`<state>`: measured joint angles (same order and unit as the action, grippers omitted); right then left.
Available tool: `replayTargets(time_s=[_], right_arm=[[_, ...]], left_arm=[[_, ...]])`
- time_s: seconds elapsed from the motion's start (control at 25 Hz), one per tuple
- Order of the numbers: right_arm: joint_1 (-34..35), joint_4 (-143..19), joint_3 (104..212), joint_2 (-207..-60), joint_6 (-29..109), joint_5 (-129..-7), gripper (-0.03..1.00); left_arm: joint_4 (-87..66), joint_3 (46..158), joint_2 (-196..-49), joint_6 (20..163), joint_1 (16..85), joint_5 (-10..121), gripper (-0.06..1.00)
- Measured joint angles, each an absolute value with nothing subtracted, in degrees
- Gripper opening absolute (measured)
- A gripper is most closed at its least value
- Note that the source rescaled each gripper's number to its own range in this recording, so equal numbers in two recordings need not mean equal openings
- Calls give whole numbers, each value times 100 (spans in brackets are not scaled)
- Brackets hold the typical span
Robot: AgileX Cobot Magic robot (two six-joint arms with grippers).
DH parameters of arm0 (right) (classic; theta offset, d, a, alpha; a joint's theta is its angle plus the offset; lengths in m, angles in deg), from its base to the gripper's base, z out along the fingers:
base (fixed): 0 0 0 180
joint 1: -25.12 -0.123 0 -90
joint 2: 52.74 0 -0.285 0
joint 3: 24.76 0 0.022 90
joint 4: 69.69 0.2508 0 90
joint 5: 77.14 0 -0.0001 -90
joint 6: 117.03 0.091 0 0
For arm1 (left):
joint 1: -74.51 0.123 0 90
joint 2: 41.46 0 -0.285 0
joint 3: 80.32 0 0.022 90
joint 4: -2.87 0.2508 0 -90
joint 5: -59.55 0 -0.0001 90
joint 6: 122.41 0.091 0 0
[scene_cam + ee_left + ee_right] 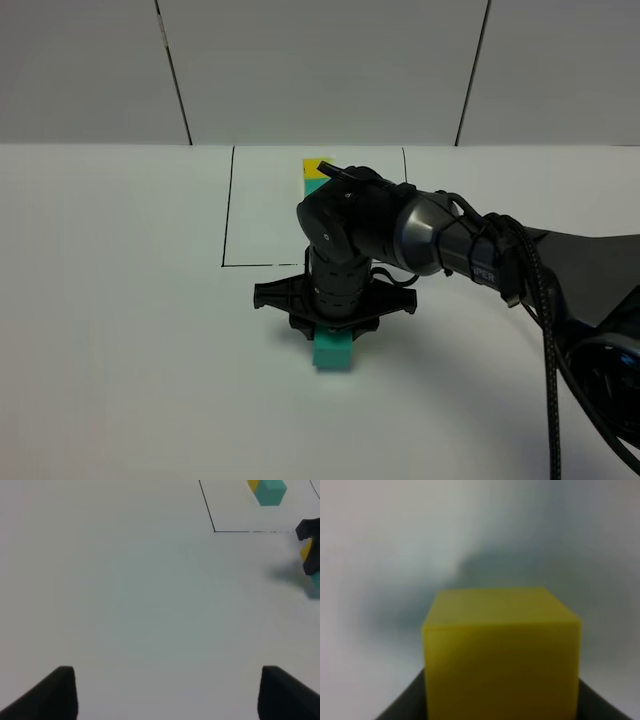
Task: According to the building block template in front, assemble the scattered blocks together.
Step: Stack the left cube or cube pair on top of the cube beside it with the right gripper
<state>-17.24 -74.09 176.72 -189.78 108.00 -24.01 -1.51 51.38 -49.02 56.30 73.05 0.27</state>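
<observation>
Right wrist view: right end effector [333,322] clamps yellow cube [501,652]; left end effector [167,692] wide, empty.

The template [316,172] sits at the far side of the black-lined rectangle — a yellow cube joined to a teal one, partly hidden behind the arm. The other teal cube [332,351] is joined to a yellow one in the right gripper, on the side nearer the camera. That yellow cube [501,652] — plain, matte — fills the right wrist view.
</observation>
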Motion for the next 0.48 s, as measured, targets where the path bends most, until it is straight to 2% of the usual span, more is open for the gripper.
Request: replayTargets(time_s=[0.48], right_arm=[[-1765, -7762, 17672, -19181, 10442, -2424, 1]], left_arm=[[-151, 5138, -4902, 5630, 7305, 27, 64]])
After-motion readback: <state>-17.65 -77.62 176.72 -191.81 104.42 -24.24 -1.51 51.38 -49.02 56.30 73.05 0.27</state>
